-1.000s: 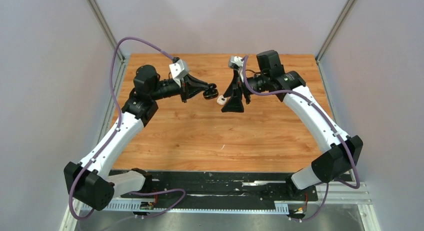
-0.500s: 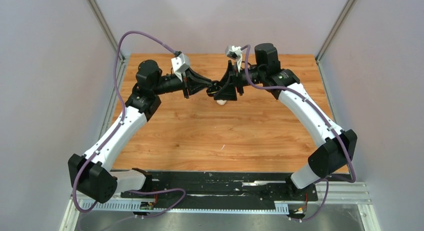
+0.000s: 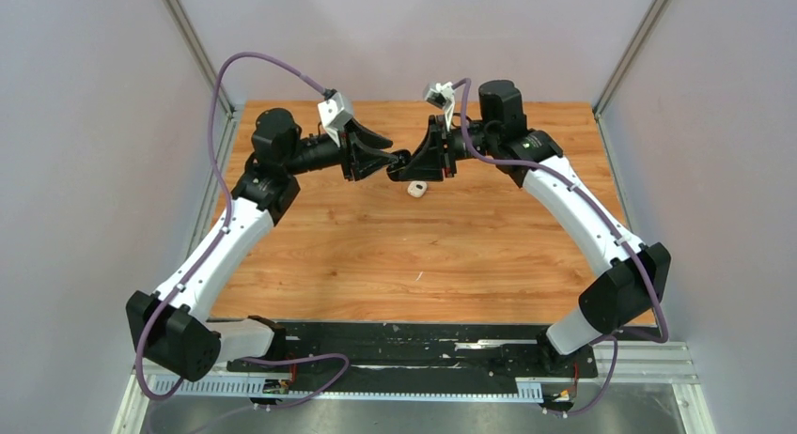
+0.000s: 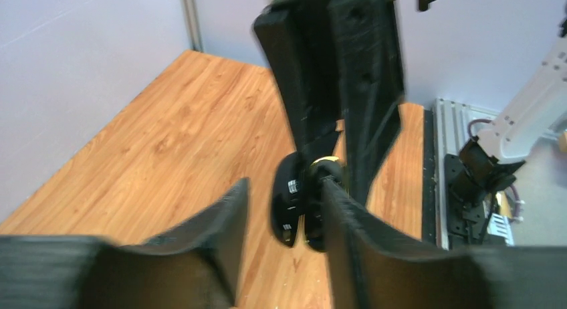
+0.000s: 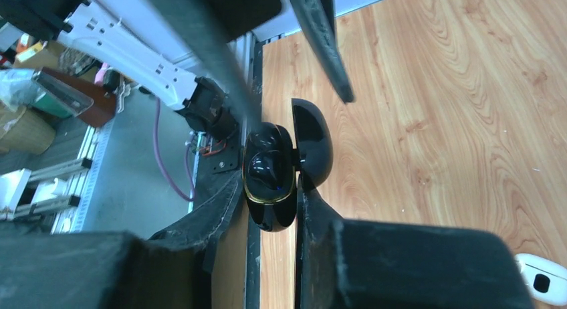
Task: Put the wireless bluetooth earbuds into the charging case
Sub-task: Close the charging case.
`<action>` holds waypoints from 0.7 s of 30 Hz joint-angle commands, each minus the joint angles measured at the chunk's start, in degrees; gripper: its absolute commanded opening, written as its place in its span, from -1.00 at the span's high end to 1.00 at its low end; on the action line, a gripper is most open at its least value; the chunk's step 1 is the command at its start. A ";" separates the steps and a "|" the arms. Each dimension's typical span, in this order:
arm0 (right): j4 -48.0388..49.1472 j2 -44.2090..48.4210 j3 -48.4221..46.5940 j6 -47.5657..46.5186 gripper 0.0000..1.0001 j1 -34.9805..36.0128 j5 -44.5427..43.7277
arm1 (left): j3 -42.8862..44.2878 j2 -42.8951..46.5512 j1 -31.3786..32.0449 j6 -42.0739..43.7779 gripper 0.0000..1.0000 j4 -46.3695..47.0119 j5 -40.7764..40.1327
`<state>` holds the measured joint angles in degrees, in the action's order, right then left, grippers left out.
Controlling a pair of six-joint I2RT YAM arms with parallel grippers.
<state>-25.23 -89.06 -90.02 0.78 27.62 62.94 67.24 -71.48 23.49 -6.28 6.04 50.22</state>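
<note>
A glossy black charging case (image 5: 267,168) with a gold rim hangs above the table, its lid (image 5: 313,140) swung open. My right gripper (image 5: 269,188) is shut on its base. In the left wrist view the same case (image 4: 289,209) lies against one finger (image 4: 344,222) of my left gripper (image 4: 284,188). The other finger stands clear of it, so those jaws are open. In the top view both grippers meet tip to tip over the far middle of the table: left gripper (image 3: 395,160), right gripper (image 3: 418,162). No earbuds can be made out; they are hidden or out of view.
A small white oval case (image 3: 416,189) lies on the wooden table (image 3: 395,255) just below the two grippers; it also shows in the right wrist view as the white case (image 5: 538,279). Grey walls and metal posts stand round the table's far and side edges.
The arms came together over the far middle. My right gripper closed onto the black case that the left gripper was holding. The left jaws have parted slightly.
</note>
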 commanded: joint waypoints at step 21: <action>1.39 -0.14 -2.00 -8.60 1.00 0.68 -3.19 | 14.14 -15.32 -5.82 -31.35 -0.69 3.27 22.57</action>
<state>-25.52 -89.80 -89.84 -6.57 27.97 60.49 78.70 -85.47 17.52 -29.76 4.05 64.07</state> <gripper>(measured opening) 0.232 0.859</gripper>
